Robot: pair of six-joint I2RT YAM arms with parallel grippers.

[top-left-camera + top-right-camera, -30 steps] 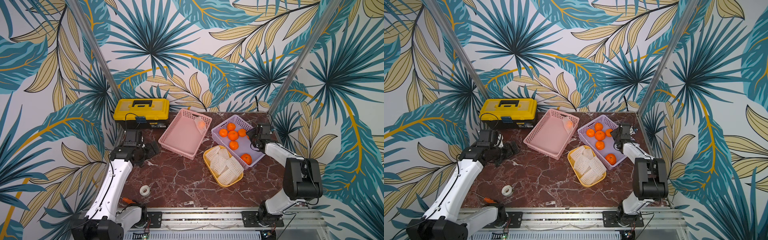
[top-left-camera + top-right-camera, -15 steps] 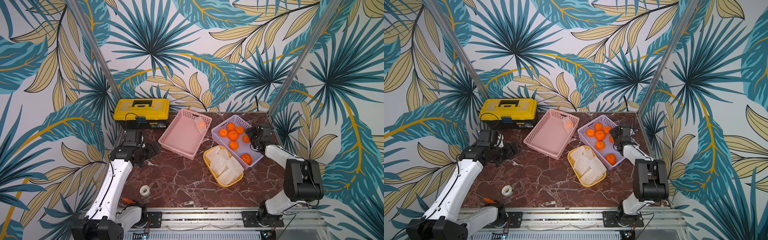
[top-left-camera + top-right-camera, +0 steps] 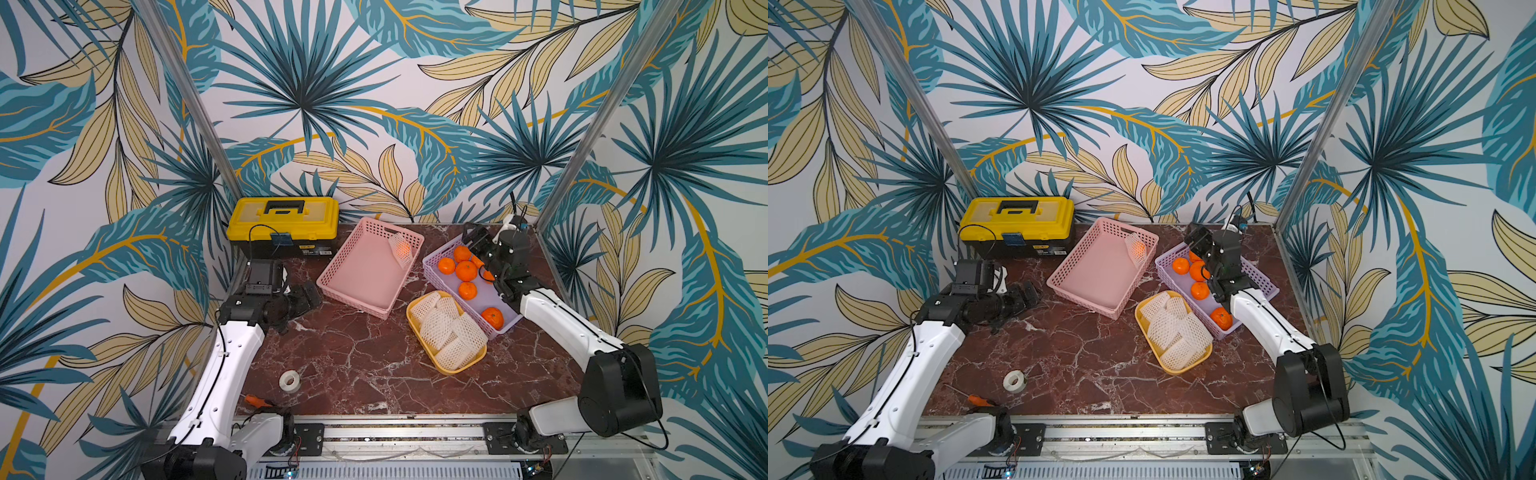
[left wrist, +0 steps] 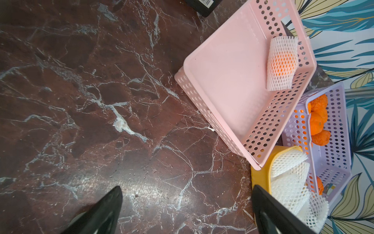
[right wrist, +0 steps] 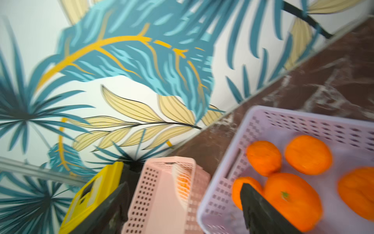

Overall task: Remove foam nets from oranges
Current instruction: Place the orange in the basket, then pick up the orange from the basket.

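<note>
Several bare oranges [image 3: 466, 270] lie in the purple basket [image 3: 509, 330]. My right gripper [image 3: 476, 241] hangs open over that basket's far end with nothing between its fingers; in the blurred right wrist view the right gripper [image 5: 184, 184] has an orange [image 5: 293, 200] beside one finger. One orange still in its foam net [image 3: 401, 249] leans in the far corner of the pink basket [image 3: 353, 291]. Several loose foam nets [image 3: 449, 332] fill the yellow tray [image 3: 457, 371]. At the table's left side my left gripper [image 3: 309, 293] is open and holds nothing, with bare marble showing between the left gripper's fingers.
A yellow toolbox [image 3: 286, 224] stands at the back left. A white tape roll [image 3: 289, 381] and an orange-handled screwdriver [image 3: 253, 401] lie near the front left edge. Leaf-patterned walls close in the back and both sides.
My right gripper opened wider and swung up toward the far left end of the purple basket. The left arm has not moved.
</note>
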